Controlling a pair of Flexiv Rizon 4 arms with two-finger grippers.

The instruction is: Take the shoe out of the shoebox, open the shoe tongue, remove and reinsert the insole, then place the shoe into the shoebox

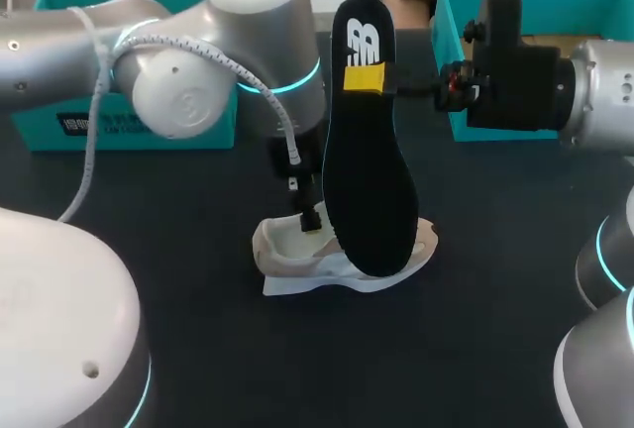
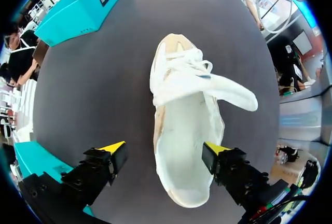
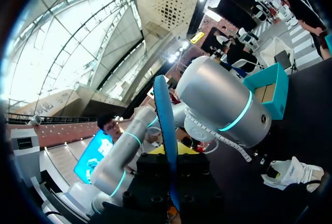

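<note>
Standing at the upper left of the head view, 1 teal shoebox (image 1: pixel 149 131) sits behind the left arm's big elbow. Right of it, near the middle, the left gripper (image 2: pixel 163 150) hangs over the white shoe (image 2: pixel 187 130), its 2 fingers spread wide astride the heel end. The far one is well clear and the other is close against the shoe's side, so it grips nothing. The tongue (image 2: pixel 228 92) is folded out to 1 side and the mouth lies open.

Just right of centre, the black insole (image 1: pixel 369 160) stands upright, its lower tip in the air well above the shoe. The right gripper (image 1: pixel 371 79) is clamped on its upper end.

I'd judge the insole is out and refitting comes next. The toe should slide in low and forward under the tongue, with the left fingers closing to steady the heel, or the shoe may skid on the dark table (image 1: pixel 198 349).

The left arm crowds the heel side, and the loose tongue could catch the insole. A 2nd teal box (image 1: pixel 555 2) waits at the upper right.
</note>
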